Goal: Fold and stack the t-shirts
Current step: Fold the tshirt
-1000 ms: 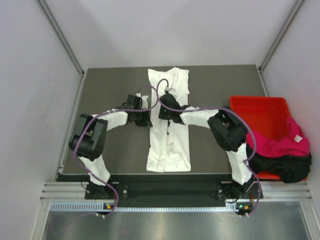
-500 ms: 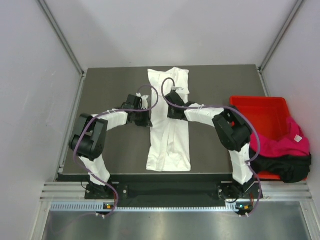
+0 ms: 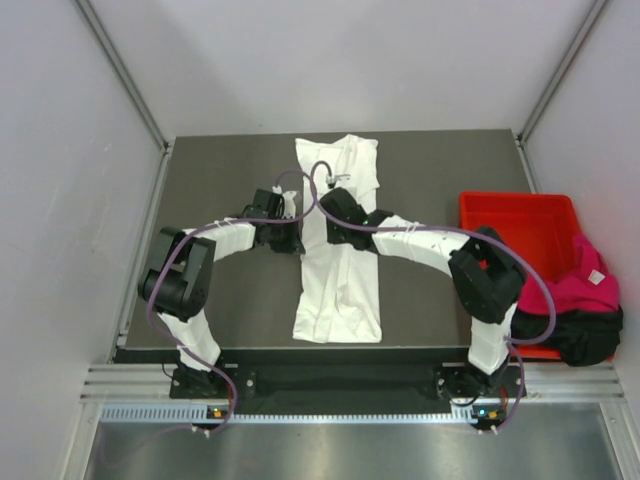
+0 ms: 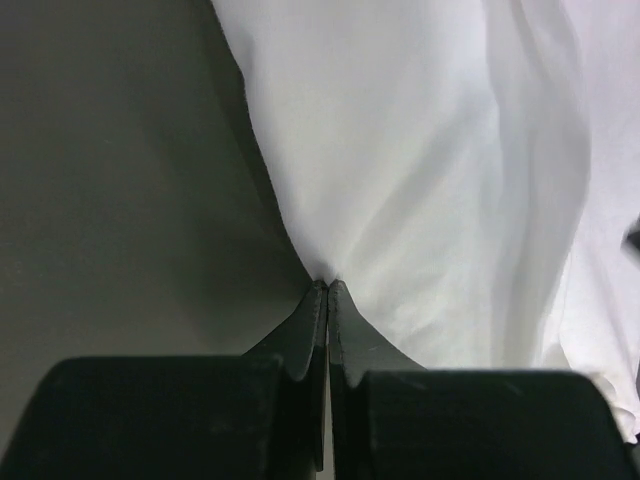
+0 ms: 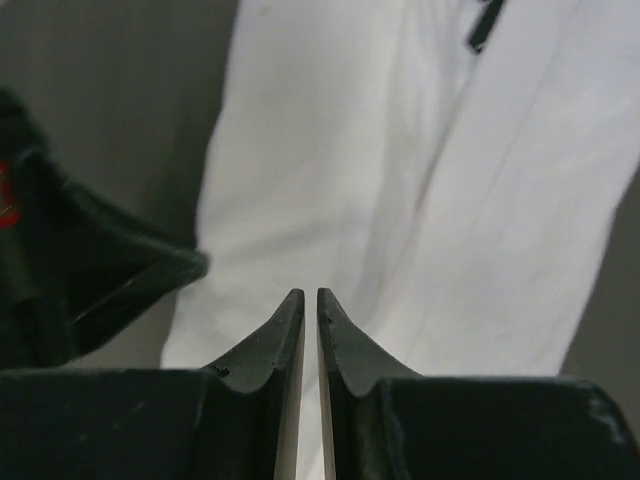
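The white t-shirt point(image 3: 340, 290) lies folded into a long narrow strip down the middle of the dark table point(image 3: 220, 180). My left gripper point(image 3: 297, 232) is shut on the shirt's left edge, the cloth point(image 4: 430, 150) pinched at the fingertips point(image 4: 327, 285). My right gripper point(image 3: 325, 228) hovers over the middle of the shirt point(image 5: 330, 150), its jaws point(image 5: 310, 295) nearly together with nothing between them. A small black print point(image 5: 487, 22) shows at the top of the right wrist view. The magenta-pink t-shirt point(image 3: 570, 285) and the black t-shirt point(image 3: 580, 335) hang over the red bin.
The red plastic bin point(image 3: 520, 225) stands at the table's right edge. My left gripper's body point(image 5: 90, 270) is close on the left in the right wrist view. Grey walls enclose the table on the left, back and right.
My right arm's elbow has swung out to the right and its gripper has risen slightly over the shirt. My left arm and the shirt have not moved.
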`<state>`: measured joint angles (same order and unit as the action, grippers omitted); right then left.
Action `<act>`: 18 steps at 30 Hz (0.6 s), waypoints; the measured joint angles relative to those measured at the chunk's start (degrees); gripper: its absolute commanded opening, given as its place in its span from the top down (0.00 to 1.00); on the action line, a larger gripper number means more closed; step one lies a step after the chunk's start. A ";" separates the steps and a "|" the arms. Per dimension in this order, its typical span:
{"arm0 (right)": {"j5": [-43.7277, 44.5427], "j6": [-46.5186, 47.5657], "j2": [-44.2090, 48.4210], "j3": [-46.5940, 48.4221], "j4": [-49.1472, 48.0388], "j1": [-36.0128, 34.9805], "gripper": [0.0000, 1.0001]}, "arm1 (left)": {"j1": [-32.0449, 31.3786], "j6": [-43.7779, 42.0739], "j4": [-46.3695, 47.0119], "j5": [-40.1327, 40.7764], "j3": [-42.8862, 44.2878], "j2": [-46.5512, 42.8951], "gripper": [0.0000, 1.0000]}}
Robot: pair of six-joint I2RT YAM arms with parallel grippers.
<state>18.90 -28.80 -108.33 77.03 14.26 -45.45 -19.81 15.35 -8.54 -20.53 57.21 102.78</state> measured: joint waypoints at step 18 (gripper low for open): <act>-5.81 -15.19 4.63 -16.02 -1.49 -8.28 0.92 | 0.04 -0.04 -0.02 0.02 0.00 0.00 1.00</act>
<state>13.08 -43.99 -103.70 61.01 12.78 -53.74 -19.77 15.31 -8.56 -20.51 57.21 102.78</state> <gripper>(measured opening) 0.086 0.011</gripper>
